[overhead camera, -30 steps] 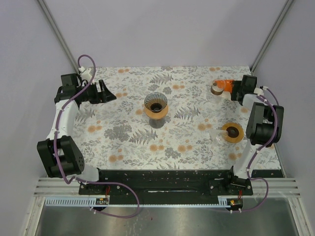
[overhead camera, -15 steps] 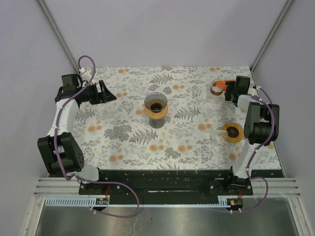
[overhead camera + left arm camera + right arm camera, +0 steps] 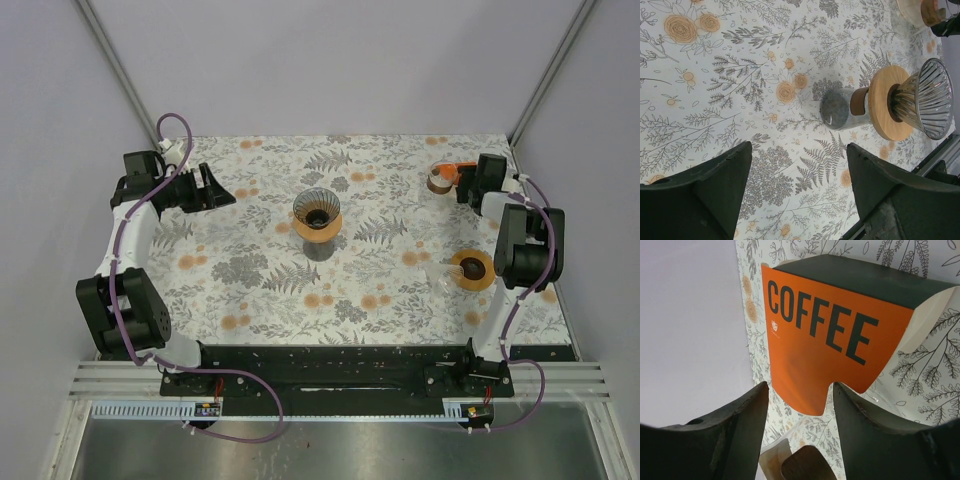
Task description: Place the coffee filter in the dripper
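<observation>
Overhead, a floral worktop (image 3: 260, 270) carries a glass dripper (image 3: 317, 213) at centre, with nothing in it. The right arm (image 3: 525, 245) has just swung inward at the far right corner, bringing the right fingers (image 3: 730, 430) up to the orange COFFEE box (image 3: 825, 340), where the filter likely sits. They are open, narrowing slightly, gripping nothing yet. The left fingers (image 3: 705, 190) hang wide open and empty, far left.

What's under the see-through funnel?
A round wooden ring sits under the funnel, and beneath that a glass jar standing on the flowery table. From above, the funnel hides most of the jar.
</observation>
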Robot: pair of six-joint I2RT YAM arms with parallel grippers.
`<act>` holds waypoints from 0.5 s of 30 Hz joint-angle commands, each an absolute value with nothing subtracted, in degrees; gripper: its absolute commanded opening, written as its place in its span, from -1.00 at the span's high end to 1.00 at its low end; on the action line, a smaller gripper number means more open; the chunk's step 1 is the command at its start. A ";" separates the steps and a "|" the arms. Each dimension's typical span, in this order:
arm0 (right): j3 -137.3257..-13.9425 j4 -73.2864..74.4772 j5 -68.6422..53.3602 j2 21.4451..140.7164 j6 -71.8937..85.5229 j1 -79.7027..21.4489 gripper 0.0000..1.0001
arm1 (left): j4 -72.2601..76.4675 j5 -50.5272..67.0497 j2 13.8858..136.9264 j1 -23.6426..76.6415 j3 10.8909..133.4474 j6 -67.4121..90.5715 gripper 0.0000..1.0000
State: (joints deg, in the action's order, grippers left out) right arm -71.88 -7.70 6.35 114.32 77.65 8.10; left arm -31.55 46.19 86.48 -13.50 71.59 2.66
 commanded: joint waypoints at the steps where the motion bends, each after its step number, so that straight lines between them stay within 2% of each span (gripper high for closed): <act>1: -74.71 -10.02 6.24 116.01 78.39 8.61 -0.23 | -29.79 48.16 86.66 -14.15 72.69 2.72 -0.61; 15: -73.31 -13.36 5.89 114.17 78.92 9.23 -0.11 | -29.79 48.87 88.07 -14.50 73.13 3.43 -0.61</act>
State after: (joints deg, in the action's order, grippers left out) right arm -72.64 -10.28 5.89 116.29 77.93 8.91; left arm -31.57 46.81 87.94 -14.02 71.59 3.11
